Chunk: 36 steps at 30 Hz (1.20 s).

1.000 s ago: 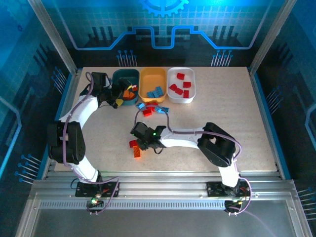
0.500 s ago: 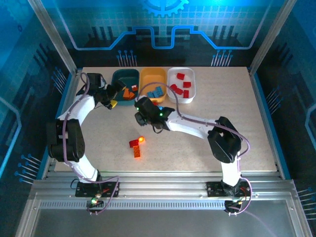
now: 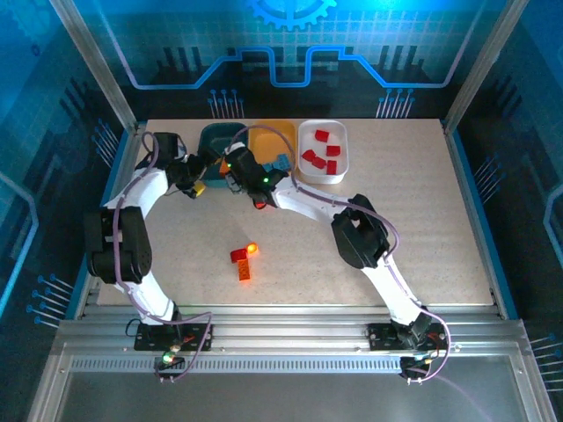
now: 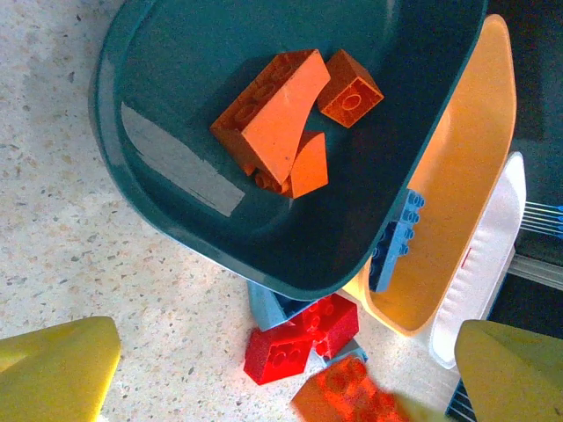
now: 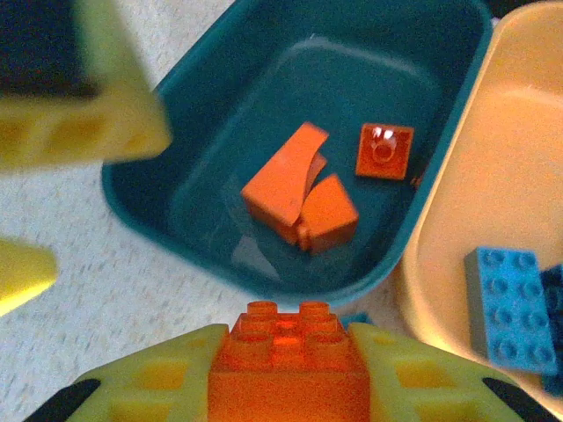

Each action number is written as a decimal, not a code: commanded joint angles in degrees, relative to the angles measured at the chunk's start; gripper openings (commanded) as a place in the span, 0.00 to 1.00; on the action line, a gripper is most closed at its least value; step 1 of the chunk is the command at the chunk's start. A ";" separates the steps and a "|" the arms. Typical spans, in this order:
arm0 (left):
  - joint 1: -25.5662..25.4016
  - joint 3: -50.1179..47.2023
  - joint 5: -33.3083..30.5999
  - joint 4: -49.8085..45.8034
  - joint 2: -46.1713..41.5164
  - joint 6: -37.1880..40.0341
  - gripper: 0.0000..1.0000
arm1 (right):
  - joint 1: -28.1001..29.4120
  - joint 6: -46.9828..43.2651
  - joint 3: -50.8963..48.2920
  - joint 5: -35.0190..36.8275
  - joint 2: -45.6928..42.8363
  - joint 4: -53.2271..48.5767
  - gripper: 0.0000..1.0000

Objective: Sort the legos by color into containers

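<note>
Jaws on right, grasping small orange plastic brick (image 5: 286,352), are arriving over dark teal plastic tub (image 5: 264,97) for drop; left jaws released.

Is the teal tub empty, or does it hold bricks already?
Not empty: the dark teal tub holds a few orange bricks on its floor, seen in both wrist views.

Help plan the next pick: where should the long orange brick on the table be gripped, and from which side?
Likely from above, across the long left and right sides of the orange brick: both are free; the red brick crowds its far end.
</note>
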 commanded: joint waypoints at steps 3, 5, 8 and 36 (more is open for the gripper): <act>1.81 1.58 0.14 -1.19 -2.93 0.93 0.99 | -3.06 -1.13 7.30 -4.12 5.17 -0.85 0.35; 2.47 1.46 0.36 -0.95 -2.87 0.47 0.99 | -3.78 -1.08 11.05 -6.19 7.38 -2.44 0.35; 2.90 1.25 1.10 -0.26 -2.76 -0.08 0.99 | -4.23 -2.07 16.73 -8.14 11.00 -4.02 0.36; -1.89 -4.24 4.87 8.09 -8.73 -10.88 0.99 | 20.48 20.01 -41.71 -4.90 -28.98 -5.27 0.84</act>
